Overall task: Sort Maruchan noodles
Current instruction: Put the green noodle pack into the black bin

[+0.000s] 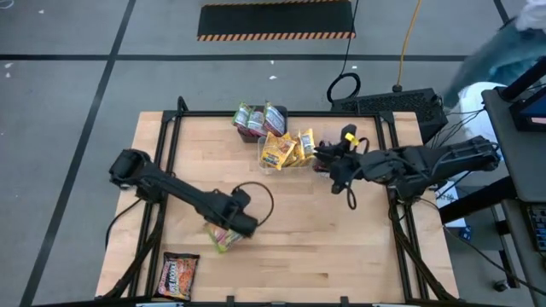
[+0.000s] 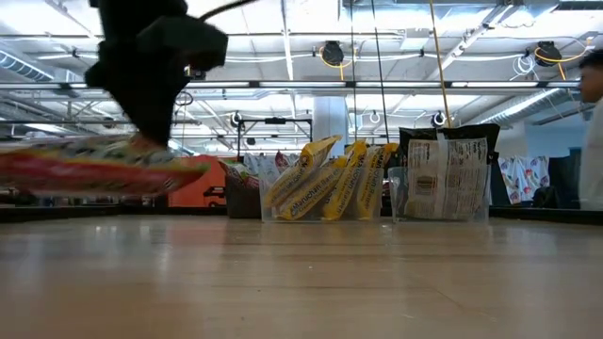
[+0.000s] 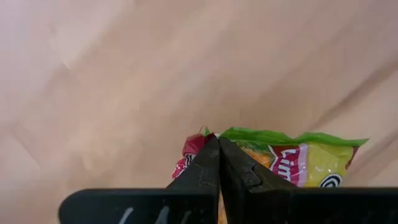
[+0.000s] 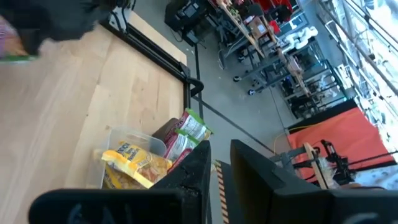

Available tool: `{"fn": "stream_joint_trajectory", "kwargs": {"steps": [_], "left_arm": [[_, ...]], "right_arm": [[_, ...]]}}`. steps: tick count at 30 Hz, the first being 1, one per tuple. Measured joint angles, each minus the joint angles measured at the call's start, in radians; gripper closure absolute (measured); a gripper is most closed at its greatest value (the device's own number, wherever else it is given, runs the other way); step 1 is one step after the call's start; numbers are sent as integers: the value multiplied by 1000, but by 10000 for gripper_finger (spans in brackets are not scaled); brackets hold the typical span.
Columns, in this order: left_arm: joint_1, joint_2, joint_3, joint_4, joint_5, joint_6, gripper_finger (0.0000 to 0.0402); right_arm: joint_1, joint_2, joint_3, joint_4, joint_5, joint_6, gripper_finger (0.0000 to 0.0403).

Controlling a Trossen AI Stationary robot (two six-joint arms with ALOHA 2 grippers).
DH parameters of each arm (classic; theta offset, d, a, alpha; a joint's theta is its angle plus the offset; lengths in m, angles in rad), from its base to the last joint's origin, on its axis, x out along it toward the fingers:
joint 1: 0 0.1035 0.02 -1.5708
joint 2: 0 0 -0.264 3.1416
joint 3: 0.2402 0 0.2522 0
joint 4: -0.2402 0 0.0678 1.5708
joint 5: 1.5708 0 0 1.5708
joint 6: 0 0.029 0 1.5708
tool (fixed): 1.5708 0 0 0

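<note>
We are reaching our left arm (image 1: 183,194) from nine o'clock toward the table's middle, its wrist pointing to five o'clock. The left gripper (image 1: 227,235) is pinching a packet (image 3: 292,158), fingers (image 3: 208,168) pressed together. Our right arm (image 1: 426,162) is stretching in from three o'clock toward nine. The right gripper (image 1: 320,153) is hovering with its fingers (image 4: 196,165) parted slightly, holding nothing.

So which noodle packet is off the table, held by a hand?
The green-edged pink and yellow crinkly packet, pinched in the left hand above the wood. The dark brown-black packet lies flat near the front edge; the yellow packets stand in a clear tub.
</note>
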Motion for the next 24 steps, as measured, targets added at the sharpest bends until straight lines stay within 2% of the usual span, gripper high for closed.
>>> {"fn": "stream_joint_trajectory", "kwargs": {"steps": [11,17,24], "left_arm": [[127,-220,1,20,-263,132,401],[238,-258,1,108,-306,288,401],[371,-262,1,380,-307,587,401]], "right_arm": [[0,-23,0,-123,-1,82,344],[0,-23,0,-194,-3,132,344],[0,-22,0,-205,-4,130,344]]}}
